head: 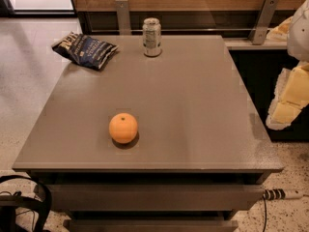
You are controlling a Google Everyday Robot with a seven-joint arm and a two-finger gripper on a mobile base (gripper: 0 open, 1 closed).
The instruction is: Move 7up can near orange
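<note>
The 7up can (151,37) stands upright at the far edge of the grey table (193,105), near the back middle. The orange (123,128) sits on the table toward the front left, well apart from the can. My gripper (286,103) hangs at the right edge of the view, beyond the table's right side, far from both the can and the orange. It holds nothing that I can see.
A dark blue chip bag (84,50) lies at the table's back left corner. A wooden wall with metal brackets (122,16) runs behind the table. A black strap (29,202) and a cable (277,195) lie on the floor by the front.
</note>
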